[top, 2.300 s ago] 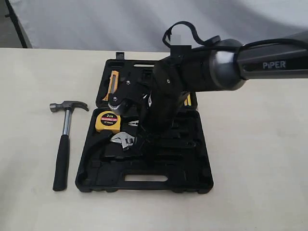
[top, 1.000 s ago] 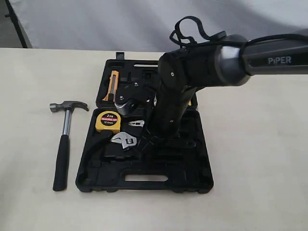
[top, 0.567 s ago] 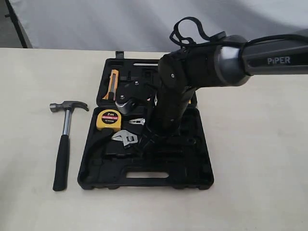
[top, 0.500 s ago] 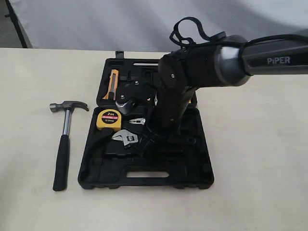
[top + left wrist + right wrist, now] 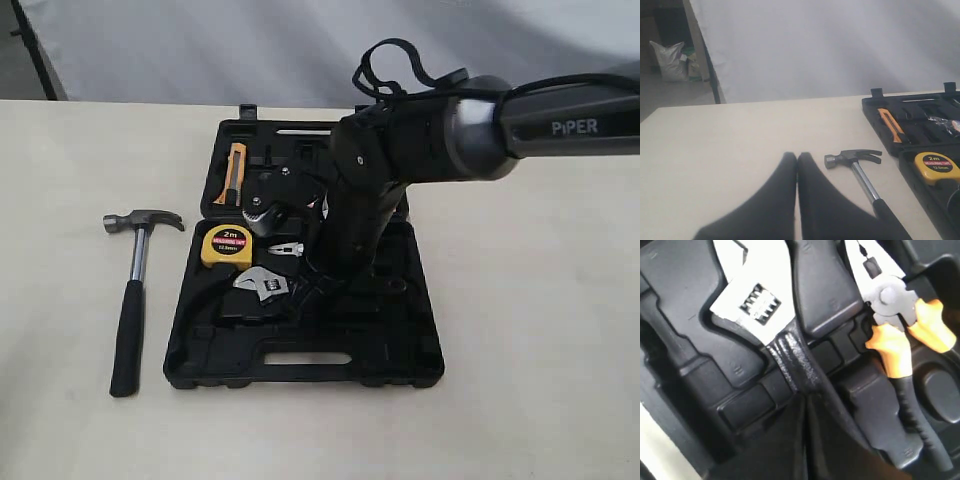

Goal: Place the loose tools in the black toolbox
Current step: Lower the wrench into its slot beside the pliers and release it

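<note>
The black toolbox (image 5: 390, 350) lies open in the middle of the table. In a recess inside it is the adjustable wrench (image 5: 262, 284), silver jaw toward the left. My right gripper (image 5: 305, 290) reaches down into the case. In the right wrist view this gripper (image 5: 806, 399) is shut, and its tips press against the wrench (image 5: 760, 305) at its black handle. The claw hammer (image 5: 135, 300) lies on the table left of the case. My left gripper (image 5: 797, 155) hangs shut and empty above the table beside the hammer (image 5: 865, 182). I can make out the tape measure.
A yellow tape measure (image 5: 226, 246) and an orange utility knife (image 5: 235, 165) sit in the case. Orange-handled pliers (image 5: 895, 340) lie in a recess beside the wrench. The right arm (image 5: 420, 140) covers part of the lid half. A white backdrop stands behind the table.
The right arm has shifted slightly to the right. The toolbox and the wrench in it have slid a little right and away with it. The hammer has not moved.
</note>
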Available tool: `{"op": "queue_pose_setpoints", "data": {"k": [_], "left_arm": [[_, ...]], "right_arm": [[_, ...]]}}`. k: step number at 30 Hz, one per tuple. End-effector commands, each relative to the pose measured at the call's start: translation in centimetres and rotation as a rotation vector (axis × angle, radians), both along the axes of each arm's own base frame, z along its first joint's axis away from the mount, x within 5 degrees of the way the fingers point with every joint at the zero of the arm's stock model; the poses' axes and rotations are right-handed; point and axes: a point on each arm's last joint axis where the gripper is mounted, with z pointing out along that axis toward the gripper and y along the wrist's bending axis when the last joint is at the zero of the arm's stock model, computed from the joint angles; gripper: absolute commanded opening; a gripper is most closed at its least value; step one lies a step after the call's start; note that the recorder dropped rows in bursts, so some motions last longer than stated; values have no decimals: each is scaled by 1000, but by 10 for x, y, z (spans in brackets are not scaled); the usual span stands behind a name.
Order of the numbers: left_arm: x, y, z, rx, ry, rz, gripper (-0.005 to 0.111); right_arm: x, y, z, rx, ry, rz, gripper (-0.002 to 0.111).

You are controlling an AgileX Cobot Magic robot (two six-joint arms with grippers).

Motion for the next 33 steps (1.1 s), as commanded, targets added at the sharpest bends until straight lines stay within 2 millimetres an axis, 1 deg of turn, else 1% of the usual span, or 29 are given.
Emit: {"op": "queue_pose_setpoints", "data": {"k": [1,4,7,9,11,13,15,17,21,22,23,25,27,30,33], "left_arm": [[-2,0,-1,-27,-5,1,1],[-2,0,-1,-27,-5,1,1],[-2,0,-1,-27,-5,1,1],[-2,0,-1,-27,-5,1,1],[-2,0,-1,-27,-5,1,1],[-2,0,-1,-27,-5,1,1],[-2,0,-1,-27,-5,1,1],[-2,0,-1,-27,-5,1,1],[-2,0,-1,-27,-5,1,1],[-2,0,-1,-27,-5,1,1],[-2,0,-1,-27,-5,1,1],[-2,0,-1,-27,-5,1,1],[-2,0,-1,-27,-5,1,1],[-2,0,-1,-27,-5,1,1],[-2,0,-1,-27,-5,1,1]], "right_arm": [[2,-4,-4,-16,4,-3,0],[3,-3,14,16,-44,-5,0],[6,-2,41,58,-108,-14,0],[8,0,52,77,-137,-16,0],[10,0,55,87,-144,-29,0],[10,1,50,78,-130,-29,0],[10,1,39,60,-90,-47,0],[11,2,19,33,-34,-59,0],[7,0,-27,-44,87,-73,0],[6,-1,-36,-66,121,-78,0],[5,-2,-40,-76,137,-83,0],[5,-2,-42,-81,145,-88,0],[5,-2,-36,-72,134,-90,0],[5,-2,-20,-46,96,-91,0],[6,-1,2,-5,39,-94,0]]}}
